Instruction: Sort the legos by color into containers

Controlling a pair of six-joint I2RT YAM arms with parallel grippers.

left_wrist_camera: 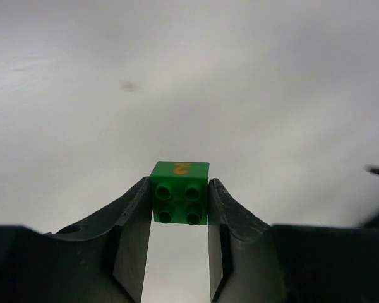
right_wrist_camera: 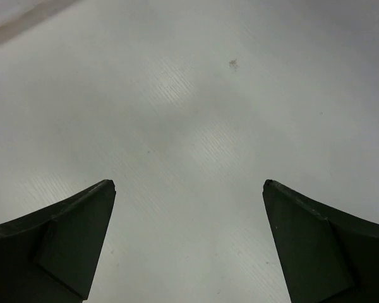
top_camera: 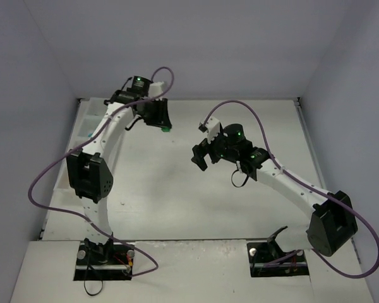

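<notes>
**Position of the workpiece.** The small green plastic brick (left_wrist_camera: 180,202), square, with four studs and an orange numeral printed on one side wall, is held in the left gripper (left_wrist_camera: 179,188). The jaws are closed most of the way. The brick is clamped at the very tips of the two black fingers (left_wrist_camera: 134,221), on two opposite flat side walls. The studded face is turned towards the wrist camera. In the overhead view the left arm (top_camera: 107,136) is extended towards the far left of the white table (top_camera: 196,202), and the brick is seen as a green spot under the gripper. It appears to be raised off the surface, although this cannot be confirmed.

**Right side.** The right gripper (right_wrist_camera: 188,184) is opened wide. Nothing is held between its fingers, and only bare table surface is seen beneath it, near the middle of the table.

**Destination.** The long translucent white plastic tray (top_camera: 82,126) is placed along the left edge of the table. It is largely hidden by the left arm, so its compartments cannot be told apart.

**Handling.** The brick is judged to be very light, hard and rigid, so crushing is unlikely. Its walls are smooth and glossy, so slipping or twisting in a tip-only grip is to be expected. Hold is best taken on two flat, parallel side walls, never across the studs or the corners. Abrupt swings are to be avoided. A low release inside the compartment is advised, since so light a part may bounce out.
</notes>
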